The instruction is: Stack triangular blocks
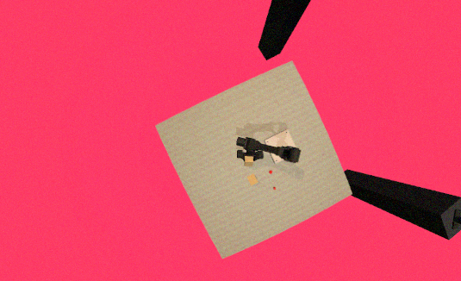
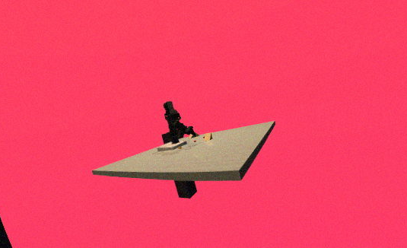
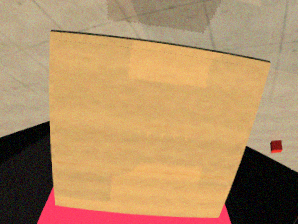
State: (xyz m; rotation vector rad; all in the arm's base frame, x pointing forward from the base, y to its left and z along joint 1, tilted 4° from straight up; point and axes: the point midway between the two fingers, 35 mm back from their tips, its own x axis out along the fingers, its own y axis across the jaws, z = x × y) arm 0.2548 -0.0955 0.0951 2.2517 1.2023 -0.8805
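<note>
My gripper (image 1: 250,157) (image 2: 194,133) (image 3: 144,138) is shut on one tan triangular block (image 1: 249,162) (image 2: 191,136) (image 3: 150,115), with a dark finger on each side of it. The held block is raised above the table (image 1: 205,142) (image 2: 211,163). Its broad tan face fills most of the wrist view; its sloped face cannot be told for sure. The other tan triangular block (image 1: 252,179) (image 2: 208,137) stands on the table, apart from the held one, below it in the top view. It does not show in the wrist view, where the held block hides much.
Two small red cubes lie near the standing block: one (image 1: 270,171) nearer the arm, one (image 1: 274,188) farther away. One red cube (image 3: 276,146) shows in the wrist view. The arm stands on a pale base plate (image 1: 285,135) (image 2: 162,148). Black beams (image 1: 278,30) (image 1: 403,200) lie outside the table's edges.
</note>
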